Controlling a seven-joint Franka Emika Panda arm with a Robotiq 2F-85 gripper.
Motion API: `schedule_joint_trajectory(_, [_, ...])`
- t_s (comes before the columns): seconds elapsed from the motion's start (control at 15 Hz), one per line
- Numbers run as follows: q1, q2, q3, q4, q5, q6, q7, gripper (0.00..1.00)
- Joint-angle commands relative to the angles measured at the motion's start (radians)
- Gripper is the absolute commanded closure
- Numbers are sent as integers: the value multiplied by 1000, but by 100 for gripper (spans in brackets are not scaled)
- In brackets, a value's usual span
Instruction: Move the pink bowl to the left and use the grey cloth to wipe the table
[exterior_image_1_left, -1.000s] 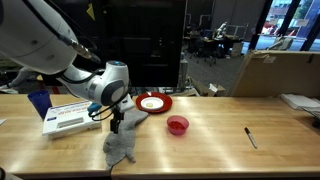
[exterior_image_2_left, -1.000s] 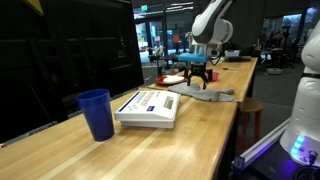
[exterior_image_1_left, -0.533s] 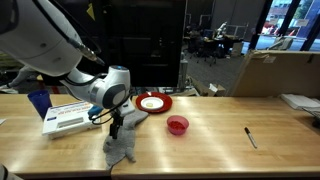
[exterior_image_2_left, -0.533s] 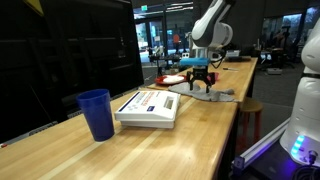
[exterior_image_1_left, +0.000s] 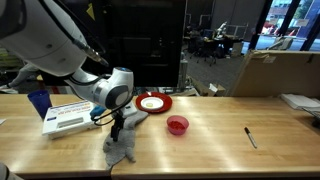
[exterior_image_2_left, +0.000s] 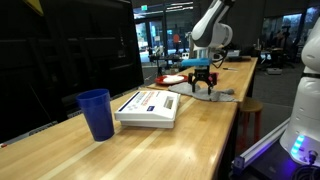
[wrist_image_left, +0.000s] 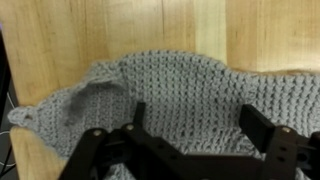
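The grey knitted cloth (exterior_image_1_left: 120, 146) lies crumpled at the table's near edge; it also shows in an exterior view (exterior_image_2_left: 216, 96) and fills the wrist view (wrist_image_left: 170, 95). My gripper (exterior_image_1_left: 116, 126) hangs just over the cloth with its fingers open and spread across it, nothing held between them (wrist_image_left: 200, 125). It shows in an exterior view (exterior_image_2_left: 203, 86) too. The pink bowl (exterior_image_1_left: 177, 125) stands upright on the table to the right of the cloth, apart from the gripper.
A red plate with a white centre (exterior_image_1_left: 152, 102) sits behind the cloth. A white box (exterior_image_1_left: 68, 117) and a blue cup (exterior_image_2_left: 95, 113) stand beside the arm. A black pen (exterior_image_1_left: 250, 137) lies far right. The wooden table (exterior_image_1_left: 220, 145) ends just past the cloth.
The arm has shifted slightly and the gripper has come a little lower over the cloth. The cloth and bowl have not moved.
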Motion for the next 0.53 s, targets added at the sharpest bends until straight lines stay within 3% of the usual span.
schedule_joint_trajectory(0.0, [2, -1, -17, 14, 57, -31, -60, 35])
schedule_joint_trajectory(0.47, [0, -11, -35, 2, 171, -33, -140, 91])
